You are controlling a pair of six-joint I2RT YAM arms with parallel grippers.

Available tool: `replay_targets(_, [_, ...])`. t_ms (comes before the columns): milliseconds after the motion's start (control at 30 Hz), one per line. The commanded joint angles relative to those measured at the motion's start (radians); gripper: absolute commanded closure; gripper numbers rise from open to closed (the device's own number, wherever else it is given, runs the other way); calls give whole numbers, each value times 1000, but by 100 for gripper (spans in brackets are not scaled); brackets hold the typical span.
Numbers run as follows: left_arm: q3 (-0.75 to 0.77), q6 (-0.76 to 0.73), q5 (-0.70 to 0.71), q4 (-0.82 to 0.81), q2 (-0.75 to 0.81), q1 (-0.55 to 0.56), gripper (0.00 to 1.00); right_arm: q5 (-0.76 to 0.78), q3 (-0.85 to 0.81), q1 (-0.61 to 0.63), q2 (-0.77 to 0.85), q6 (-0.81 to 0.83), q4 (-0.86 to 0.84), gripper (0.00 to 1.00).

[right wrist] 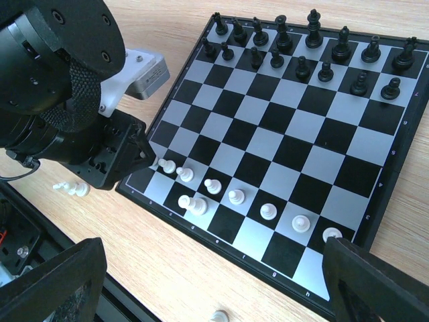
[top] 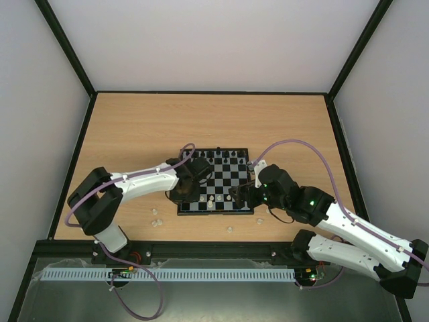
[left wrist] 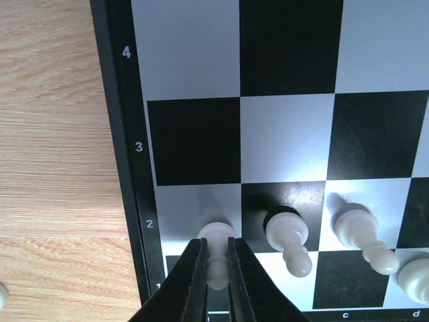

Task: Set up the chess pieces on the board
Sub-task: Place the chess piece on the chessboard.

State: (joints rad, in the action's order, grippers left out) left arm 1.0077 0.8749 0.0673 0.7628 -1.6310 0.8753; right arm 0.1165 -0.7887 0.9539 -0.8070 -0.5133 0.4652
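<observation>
**Left clamped on a corner pawn; right held wide over the near edge**

Left gripper [left wrist: 216, 247]: jaws drawn together on a cream-white pawn [left wrist: 217, 233], with one finger [left wrist: 193, 285] on each side of its stem. The pawn is in the outermost column of the board [left wrist: 134, 201], on the row marked 2, hard by the black border. Just right of my jaws are two neighbouring pawns [left wrist: 289, 233] on the same row, clear of my fingers. Left of the jaws, past the border, is the bare wood of the table [left wrist: 53, 134].

Right gripper [right wrist: 214, 268]: jaws wide apart, gripping nothing. The gap between them frames the board's near border and a strip of table. A stray white piece [right wrist: 218, 315] lies on the wood at the near end of that gap.

- Ahead of these jaws, the pawn row [right wrist: 268, 211] runs slantwise across the board's second row.
- A lone white piece [right wrist: 194, 204] sits ahead-left on the nearest row. I cannot tell its kind.
- Far ahead, the black pieces [right wrist: 308, 47] fill the two far rows.
- Ahead-left, my own left gripper meets the board's corner.
- A fallen white piece [right wrist: 72, 189] lies on the table beside the left gripper, off the board.

The overhead view shows more loose white pieces [top: 156, 218] on the table, near the board's near-left corner and well left of my right jaws.
</observation>
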Motion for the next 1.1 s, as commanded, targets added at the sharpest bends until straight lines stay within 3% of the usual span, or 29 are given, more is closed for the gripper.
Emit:
replay_targets(0, [27,2,-4,16,-22,5,94,4,8,4,2,0,8,11])
replay_targets(767, [44,-11,42,46,-39,-21,88,-7,8,4,0,4,2,11])
replay_targets(867, [48,-11,36,45,-40,-20,85,-5,8,4,2,4,4,11])
replay_targets(1067, [65,-9,50,59,-10,-21,66,-2,9,4,2,2,4,11])
